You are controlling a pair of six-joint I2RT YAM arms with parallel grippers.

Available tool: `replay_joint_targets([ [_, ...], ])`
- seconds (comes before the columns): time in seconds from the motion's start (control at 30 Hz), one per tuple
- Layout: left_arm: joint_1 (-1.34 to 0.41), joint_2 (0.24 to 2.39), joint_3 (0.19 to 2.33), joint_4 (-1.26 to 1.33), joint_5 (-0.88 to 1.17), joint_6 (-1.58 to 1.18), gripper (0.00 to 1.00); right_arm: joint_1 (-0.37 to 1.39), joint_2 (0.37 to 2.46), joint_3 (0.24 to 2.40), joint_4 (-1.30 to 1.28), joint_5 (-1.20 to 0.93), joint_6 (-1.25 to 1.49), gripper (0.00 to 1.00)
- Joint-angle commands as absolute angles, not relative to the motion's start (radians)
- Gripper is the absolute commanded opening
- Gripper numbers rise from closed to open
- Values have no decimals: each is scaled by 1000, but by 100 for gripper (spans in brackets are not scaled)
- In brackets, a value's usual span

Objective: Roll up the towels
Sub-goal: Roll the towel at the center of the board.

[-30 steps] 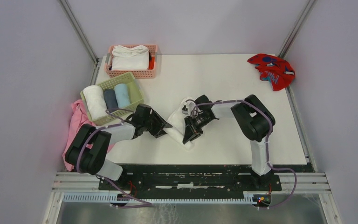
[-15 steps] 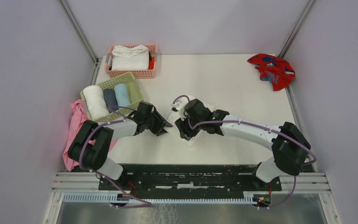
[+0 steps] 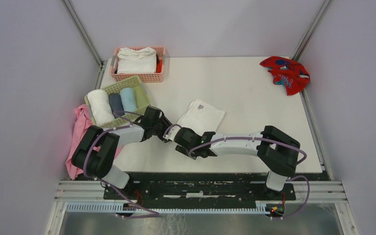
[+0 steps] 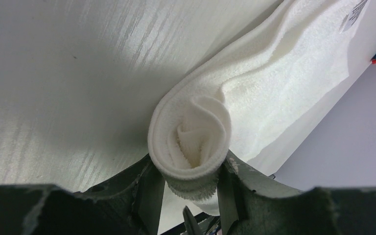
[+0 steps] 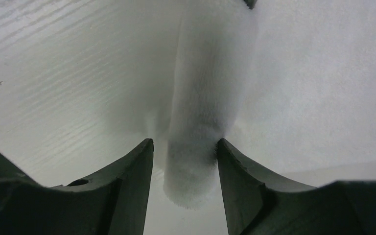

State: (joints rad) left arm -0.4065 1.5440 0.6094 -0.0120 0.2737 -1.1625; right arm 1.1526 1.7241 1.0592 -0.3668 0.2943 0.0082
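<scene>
Where the left pincer (image 4: pixel 188 156) appears in its own wrist view, it is found clenched on the rolled end of the white towel (image 4: pixel 274 83). Both fingers (image 4: pixel 149 193) are pressed against the sides of the roll, whose spiral faces the lens at lower centre of the frame. The unrolled remainder is spread flat on the desk (image 4: pixel 54 73) toward the upper right, with a sewn label showing at the top right corner.

The right pincer (image 5: pixel 185 143) is recorded as released. Its jaws stand either side of the other end of the same roll, at lower centre of its wrist view. The finger at frame right is at the cloth, and a thin gap is seen beside the finger at frame left. The roll runs away from the lens toward the top of the frame.

In the top view, the two pincers are seen tip to tip just left of lower centre, and the roll between them is mostly hidden. The flat part of the white towel lies just above and right of them.

Further out, noted:
- Green basket (image 3: pixel 144 100) at frame left, holding three rolls side by side: white roll (image 3: pixel 98 105), dark roll (image 3: pixel 116 104), light blue roll (image 3: pixel 128 99).
- Salmon basket (image 3: pixel 137 77) at upper left, holding a folded white cloth (image 3: pixel 137 59).
- Pink cloth (image 3: pixel 81 127) draped over the desk's left edge, below the green basket.
- Red towel (image 3: pixel 285 73) with blue marks, crumpled at the desk's upper right corner, well apart from both arms.
</scene>
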Motion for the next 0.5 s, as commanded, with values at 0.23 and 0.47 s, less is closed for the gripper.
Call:
replay_joint_targets([
  [0.23,-408,1607,574,-179,157,-1050,52,1175,1875,1128,-395,389,-34,52],
  [0.47,-382,1475,555,-218,126,-1051,62,1110,1825,1130,-418,89,0,23],
])
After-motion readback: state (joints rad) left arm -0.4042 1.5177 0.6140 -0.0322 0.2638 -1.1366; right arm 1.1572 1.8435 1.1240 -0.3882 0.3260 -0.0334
